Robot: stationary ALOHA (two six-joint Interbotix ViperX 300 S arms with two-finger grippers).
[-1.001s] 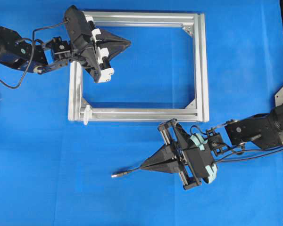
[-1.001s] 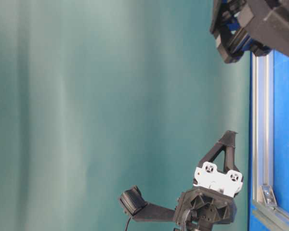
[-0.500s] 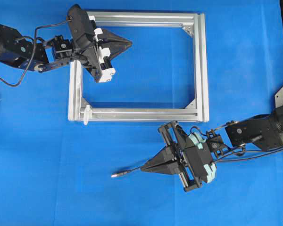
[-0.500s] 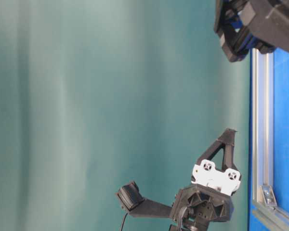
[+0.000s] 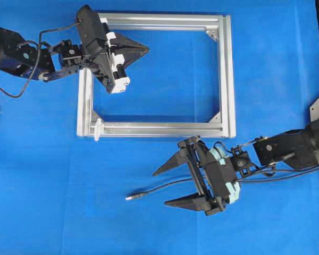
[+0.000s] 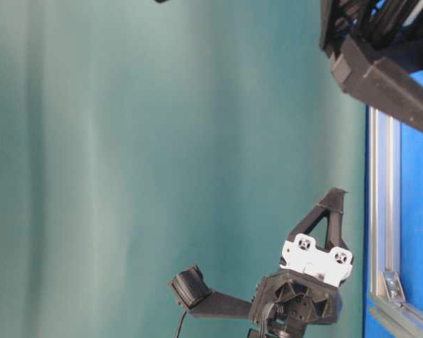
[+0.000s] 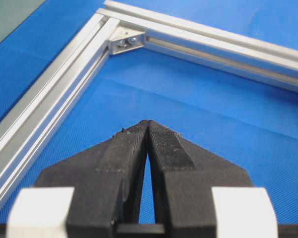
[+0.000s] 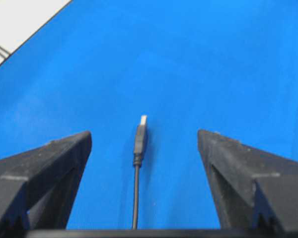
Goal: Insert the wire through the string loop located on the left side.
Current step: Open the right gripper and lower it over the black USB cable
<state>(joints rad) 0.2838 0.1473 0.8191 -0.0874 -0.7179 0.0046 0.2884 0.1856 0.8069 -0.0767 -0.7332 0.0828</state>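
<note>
Overhead view: my right gripper (image 5: 160,187) has its jaws spread wide, and the wire (image 5: 154,189) lies loose on the blue mat (image 5: 53,202) between them, silver tip pointing left, touching neither finger. My left gripper (image 5: 145,49) hangs over the silver frame (image 5: 227,74), jaws pressed together on nothing. The string loop (image 5: 98,129) sits at the frame's lower left corner, well apart from the wire.
</note>
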